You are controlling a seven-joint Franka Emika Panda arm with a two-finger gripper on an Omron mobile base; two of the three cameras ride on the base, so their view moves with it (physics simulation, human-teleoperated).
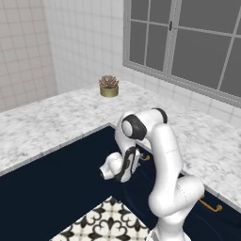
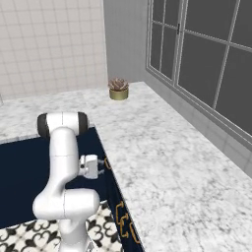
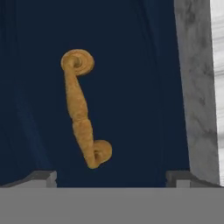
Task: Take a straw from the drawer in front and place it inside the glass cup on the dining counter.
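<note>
so the arm is folded low in the corner where the two marble runs meet, wrist bent down toward the navy cabinet fronts. the pincer point(image 3: 111, 177) is spread about as wide as it goes and has hold of nothing; its two grey tips sit far apart at the bottom of the hand view, with the brass handle point(image 3: 83, 109) of the drawer point(image 3: 131, 87) framed between them but not touching either one. from the hand view that handle runs up and down, a curled end at each tip, and the marble edge sits off to the right of it. the drawer front looks flush and closed. in the left base view the hand point(image 1: 123, 165) hangs just in front of the handle. up on the marble table point(image 1: 52, 122) under the window, well apart from the arm, stands a brass pot with a succulent point(image 1: 108, 86). patterned floor tile point(image 1: 106, 223) shows by the robot's base.
</note>
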